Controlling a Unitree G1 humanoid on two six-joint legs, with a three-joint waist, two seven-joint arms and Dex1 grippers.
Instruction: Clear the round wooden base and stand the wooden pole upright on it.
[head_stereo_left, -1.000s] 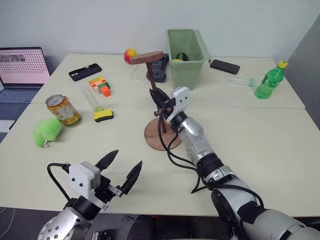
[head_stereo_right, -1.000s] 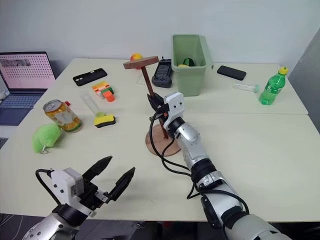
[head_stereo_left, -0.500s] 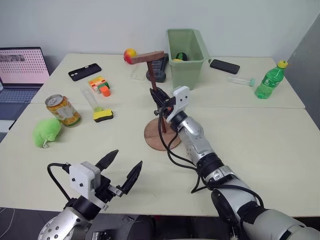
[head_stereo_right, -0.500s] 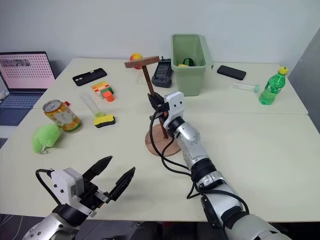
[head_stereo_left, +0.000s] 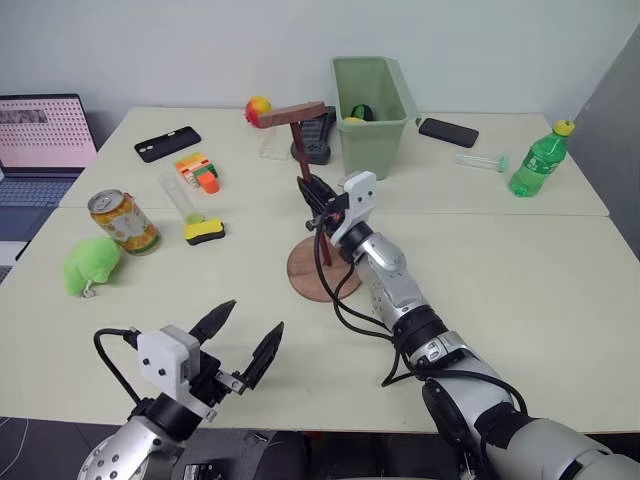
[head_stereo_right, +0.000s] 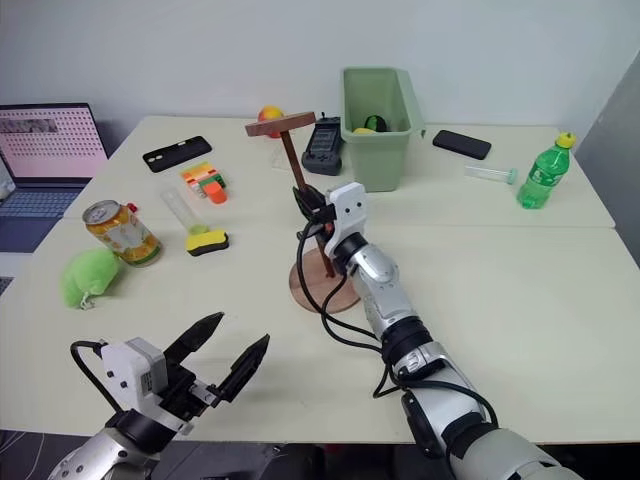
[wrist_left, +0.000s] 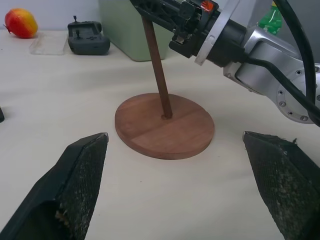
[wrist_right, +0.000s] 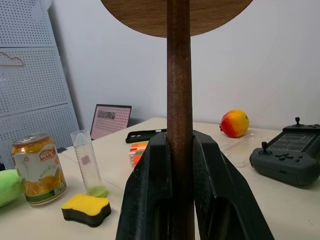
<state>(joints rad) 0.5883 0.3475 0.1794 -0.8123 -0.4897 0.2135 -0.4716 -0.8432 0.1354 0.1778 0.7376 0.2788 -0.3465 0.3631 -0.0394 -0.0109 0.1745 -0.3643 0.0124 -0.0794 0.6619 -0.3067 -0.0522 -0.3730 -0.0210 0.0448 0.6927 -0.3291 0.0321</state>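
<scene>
Two phones (head_stereo_left: 168, 143) beyond base (head_stereo_left: 322, 270)

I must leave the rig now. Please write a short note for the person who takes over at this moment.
Right gripper: shut on the wooden pole, its lower tip in the centre hole of the round wooden base, its disc end on top, leaning a little.
Left gripper: open, holding nothing, near the table's front edge.
Done: base is cleared, pole is seated.
Left: straighten the pole, let go, and check that it stands alone.
</scene>
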